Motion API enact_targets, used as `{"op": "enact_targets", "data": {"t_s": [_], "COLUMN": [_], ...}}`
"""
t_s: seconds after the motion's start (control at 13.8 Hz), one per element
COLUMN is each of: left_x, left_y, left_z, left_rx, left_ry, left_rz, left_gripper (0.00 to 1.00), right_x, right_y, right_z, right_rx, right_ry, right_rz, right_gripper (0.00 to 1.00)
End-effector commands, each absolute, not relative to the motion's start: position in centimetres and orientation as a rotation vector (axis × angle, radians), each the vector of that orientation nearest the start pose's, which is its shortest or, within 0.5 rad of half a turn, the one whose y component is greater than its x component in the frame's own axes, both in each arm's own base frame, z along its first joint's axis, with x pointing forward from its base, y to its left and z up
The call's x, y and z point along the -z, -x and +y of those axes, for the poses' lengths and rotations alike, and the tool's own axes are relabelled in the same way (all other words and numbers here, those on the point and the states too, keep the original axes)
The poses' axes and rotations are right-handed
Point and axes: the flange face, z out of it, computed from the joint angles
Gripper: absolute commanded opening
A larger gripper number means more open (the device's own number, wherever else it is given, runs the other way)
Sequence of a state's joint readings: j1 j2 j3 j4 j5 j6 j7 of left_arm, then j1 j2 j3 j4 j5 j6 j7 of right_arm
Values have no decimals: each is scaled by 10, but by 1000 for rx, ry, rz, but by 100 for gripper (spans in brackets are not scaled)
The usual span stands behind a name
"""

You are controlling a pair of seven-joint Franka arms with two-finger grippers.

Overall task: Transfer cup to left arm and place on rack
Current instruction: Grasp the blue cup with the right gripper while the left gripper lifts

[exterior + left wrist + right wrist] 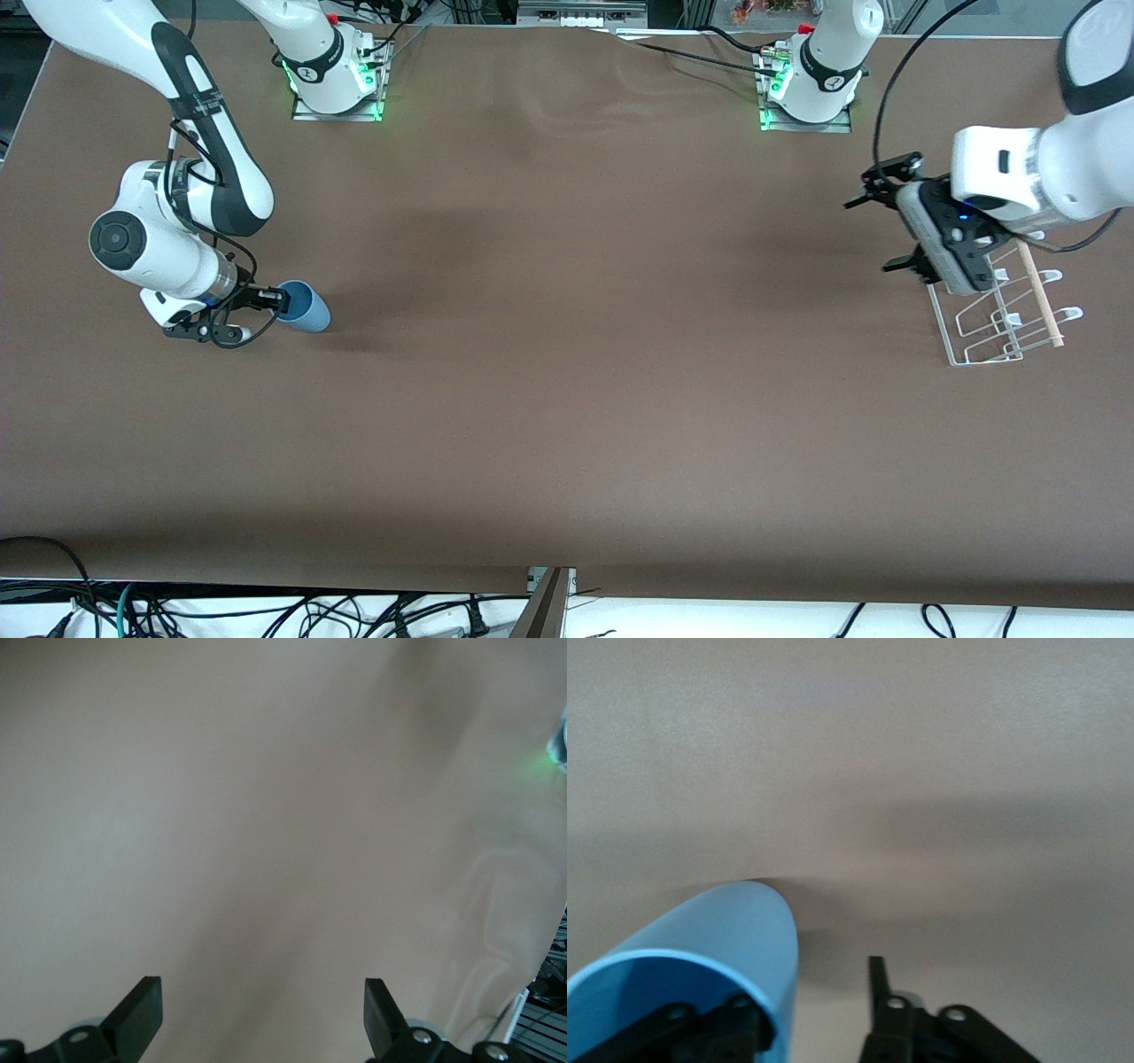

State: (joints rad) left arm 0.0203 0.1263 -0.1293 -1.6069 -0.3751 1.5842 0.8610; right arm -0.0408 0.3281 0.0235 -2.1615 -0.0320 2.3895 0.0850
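We saw a broad brown tabletop, matte and faintly rippled near the arm bases, with cables hanging along its near edge. At the right arm's end, the cup stood upright on the surface, one finger of the right gripper inside its mouth and one outside, closing on the rim. At the left arm's end, the left gripper hung spread wide and empty, high above the rack.
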Motion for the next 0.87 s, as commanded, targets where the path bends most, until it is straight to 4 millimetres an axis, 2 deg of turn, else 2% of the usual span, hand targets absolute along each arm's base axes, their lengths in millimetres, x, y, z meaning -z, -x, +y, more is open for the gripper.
{"op": "enact_targets", "data": {"t_s": [0.0, 0.14, 0.22, 0.36, 0.51, 0.65, 0.79], "left_x": [-517, -509, -508, -509, -508, -509, -504], "left_y": [-578, -581, -580, -584, -584, -585, -583], "left_z": [-109, -115, -129, -136, -146, -156, -165], "left_rx": [207, 290, 317, 409, 465, 535, 586], "left_ry": [3149, 3108, 3054, 2952, 2890, 2788, 2800], "left_rz": [1799, 1859, 1932, 2023, 2103, 2190, 2191], "left_gripper": [100, 100, 100, 100, 100, 100, 100], "right_x": [-244, -245, -253, -269, -289, -314, -329], "right_y": [-561, -563, -568, -578, -585, -592, -593], "right_z": [-6, -6, -4, 1, 37, 86, 125], "right_rx": [-120, -115, -93, -156, -231, -252, -253], "right_ry": [3154, 3153, 3151, 3141, 3085, 3004, 2908], "right_rz": [99, 101, 98, 100, 60, 25, 15], "right_gripper": [0, 0, 0, 0, 0, 0, 0]}}
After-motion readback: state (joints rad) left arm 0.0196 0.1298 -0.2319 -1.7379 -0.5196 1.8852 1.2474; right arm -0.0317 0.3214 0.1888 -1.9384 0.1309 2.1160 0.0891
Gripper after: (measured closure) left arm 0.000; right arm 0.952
